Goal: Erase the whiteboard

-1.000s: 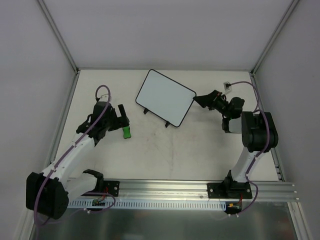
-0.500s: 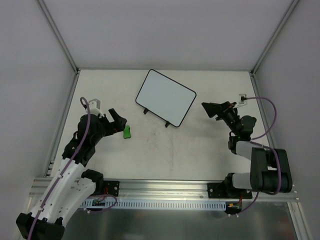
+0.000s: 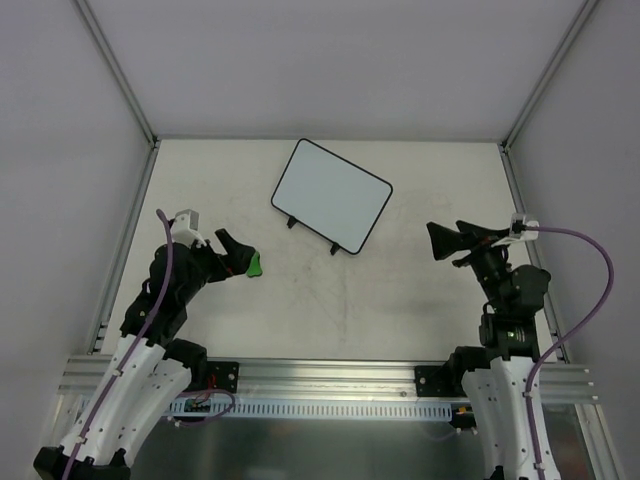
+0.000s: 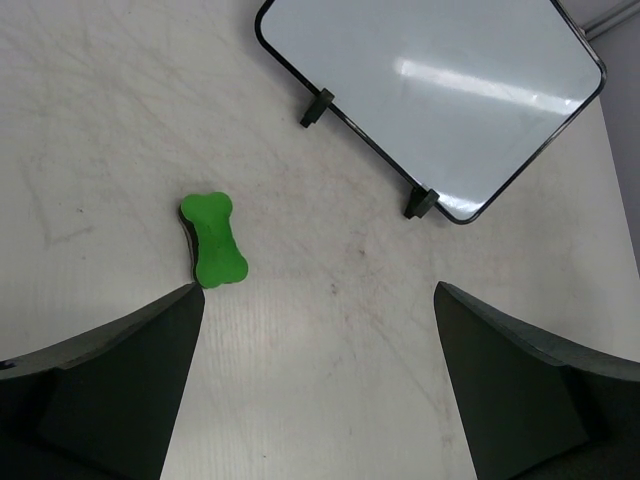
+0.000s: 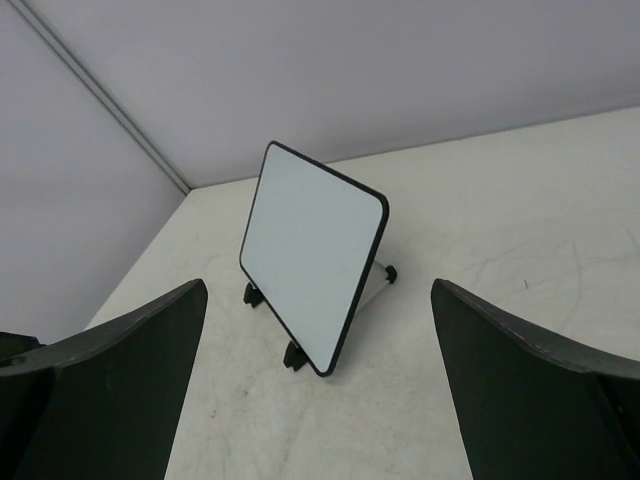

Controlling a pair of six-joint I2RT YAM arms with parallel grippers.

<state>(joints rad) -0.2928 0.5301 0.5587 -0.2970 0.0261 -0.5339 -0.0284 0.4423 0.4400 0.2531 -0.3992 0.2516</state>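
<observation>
Pulling back at the left, the left claw [image 4: 317, 287] is spread wide and empty, and the green eraser [image 4: 213, 240] it stood over a second ago now lies free on the surface [image 3: 380, 290] just ahead of it. Centre stage, at the far side, the whiteboard [image 3: 331, 195] stands tilted on its two feet, its face showing no mark. Over on the right, the right claw [image 3: 447, 245] has swung away from the board's edge and hangs released, holding nothing. To my eye, the wiping is finished and both arms are heading home.
</observation>
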